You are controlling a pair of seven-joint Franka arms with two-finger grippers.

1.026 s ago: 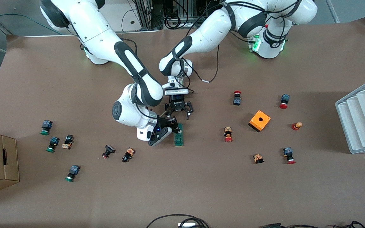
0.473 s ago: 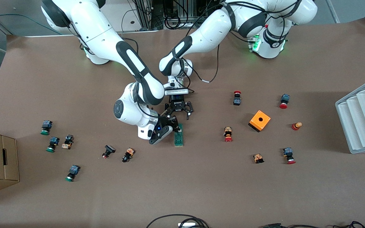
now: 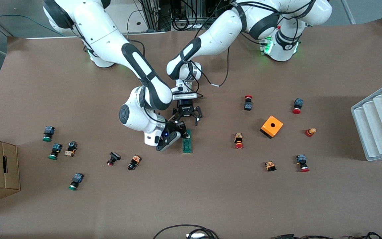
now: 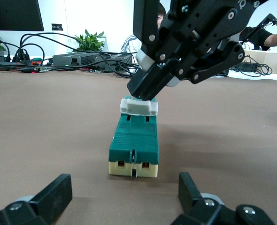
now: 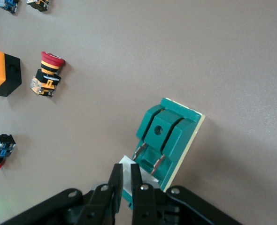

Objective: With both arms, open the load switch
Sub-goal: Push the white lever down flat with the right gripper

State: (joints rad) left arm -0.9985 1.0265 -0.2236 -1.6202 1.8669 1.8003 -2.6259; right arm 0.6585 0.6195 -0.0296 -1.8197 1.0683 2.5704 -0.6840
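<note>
**Right hand clamped on switch tab; left hand spread over the surface**

The right hand has its fingers pinched together on the white tab at one end of the load switch. The switch lies flat on the surface near its middle, long axis running toward the front camera, with the tab at the end farther from that camera.

The left hand is over the surface just past the tab end of the switch, fingers spread apart and holding nothing. It does not touch the switch.

View differences:
- The front view shows both arms meeting at the switch, but the right hand hides the tab.
- The left wrist view shows the grip from the side: the right hand's fingertips close on the white tab above the ribbed green body, which sits on a cream base with two small openings in its end face.
- The right wrist view shows the switch from above: three raised green blocks, a round hole, two metal contacts and the cream base edge. It also shows a red-capped button and an orange box toward the left arm's end.

No legible writing or brand mark appears on the switch.
</note>
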